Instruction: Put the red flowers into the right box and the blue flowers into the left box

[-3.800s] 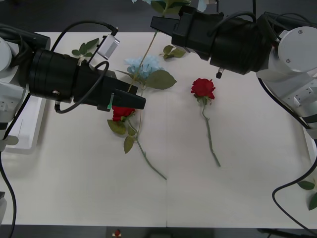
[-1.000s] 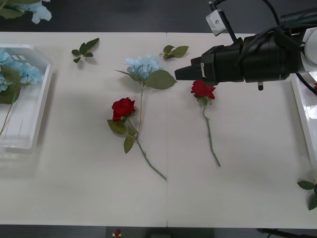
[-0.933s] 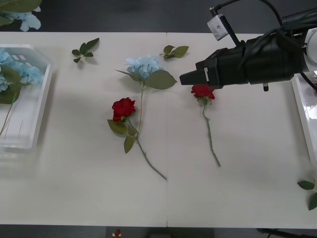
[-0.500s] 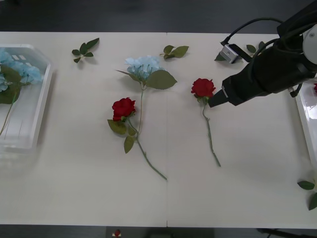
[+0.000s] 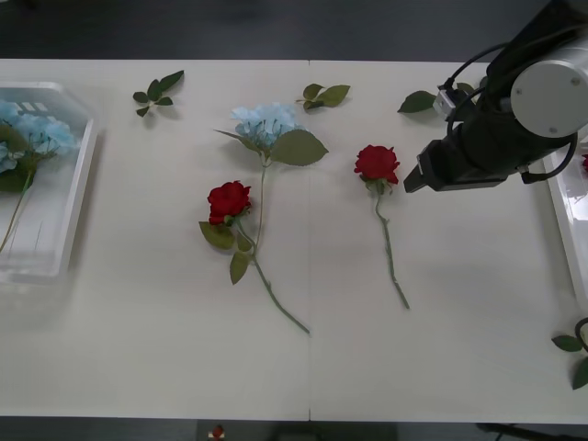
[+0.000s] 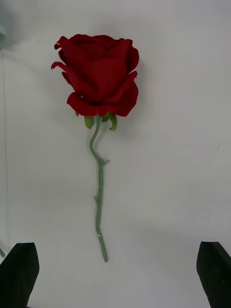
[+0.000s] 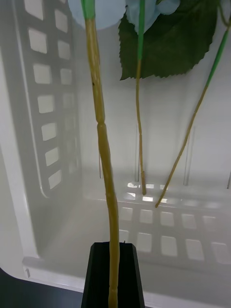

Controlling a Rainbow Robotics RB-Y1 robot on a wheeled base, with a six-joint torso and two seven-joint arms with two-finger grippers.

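A red flower (image 5: 378, 163) lies on the table right of centre, its stem running toward me. My right gripper (image 5: 415, 176) hovers just right of its bloom. In the right wrist view the rose (image 6: 98, 74) lies between the open black fingers (image 6: 19, 274), untouched. Another red flower (image 5: 229, 199) lies left of centre, beside a blue flower (image 5: 266, 122). The left box (image 5: 78, 197) holds blue flowers (image 5: 37, 138). My left gripper (image 7: 113, 250) is shut on a blue flower's yellow-green stem (image 7: 101, 134) over the left box (image 7: 48, 120). The right box (image 5: 568, 207) shows at the right edge.
Loose green leaf sprigs lie at the back of the table (image 5: 156, 89), (image 5: 323, 94), (image 5: 418, 101), and one more (image 5: 574, 354) at the front right. The near half of the table is mostly bare white surface. Two more stems (image 7: 139, 120) lie in the left box.
The right arm has drawn back from above the rose to its right side, with the gripper now lower. The left arm has left the table's centre. The hanging blue bloom at top left has gone.
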